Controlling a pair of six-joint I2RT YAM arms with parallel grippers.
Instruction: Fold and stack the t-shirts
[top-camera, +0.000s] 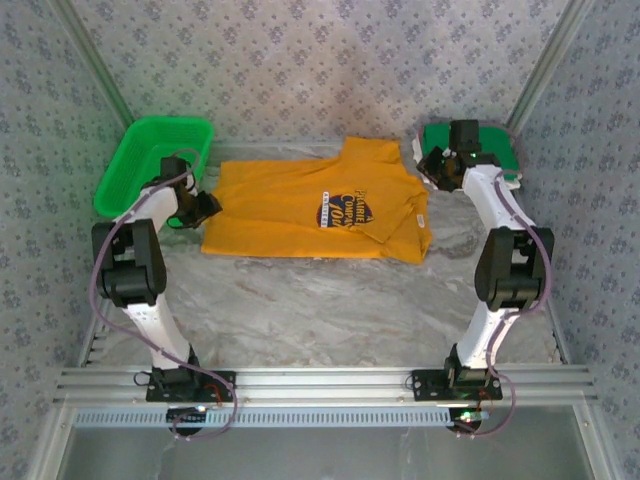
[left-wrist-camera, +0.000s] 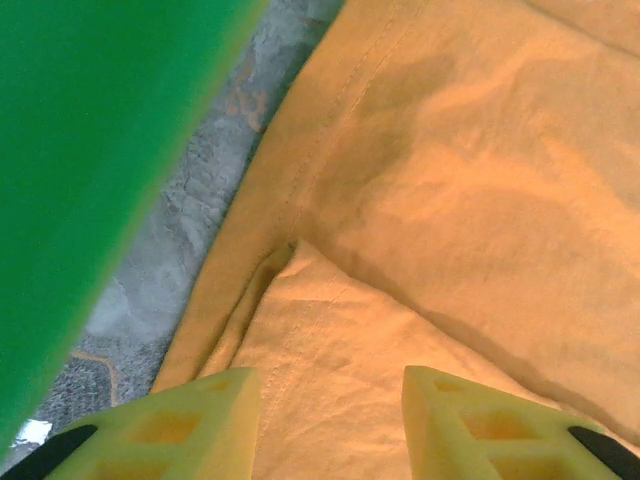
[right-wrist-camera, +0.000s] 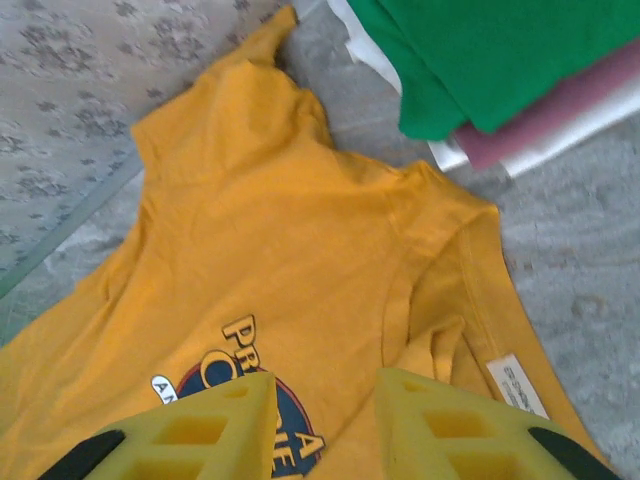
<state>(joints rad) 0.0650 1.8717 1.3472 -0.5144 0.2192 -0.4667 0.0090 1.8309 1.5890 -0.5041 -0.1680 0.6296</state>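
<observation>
the orange-yellow t-shirt (top-camera: 300, 205) lies spread on the marble table (top-camera: 330, 300) toward its far side, print up. its long axis runs side to side between the two arms, hem end toward the left arm and neck and sleeves toward the right. the left gripper (top-camera: 205, 207) sits right at the hem edge, just beside the green mesh basket (top-camera: 130, 165). from its own camera the fingers stand apart with bare cloth showing between them and a small turned-over flap of hem just ahead, nothing pinched. the right gripper (top-camera: 437, 170) hangs over the shoulder end, fingers likewise apart. the chest print and the neck seam show below them, and no cloth is caught in them. whether either set of tips touches the fabric i can't tell. just past the right gripper, at the far right corner, is the stack of folded tees: green (right-wrist-camera: 490, 60) on top, then maroon (right-wrist-camera: 560, 115), then white (right-wrist-camera: 442, 152). the way it looks to me, each arm is nearer its own end of the shirt, so the next fold depends on that sideways axis. the stack lies on the right arm's side, well away from the hem.
</observation>
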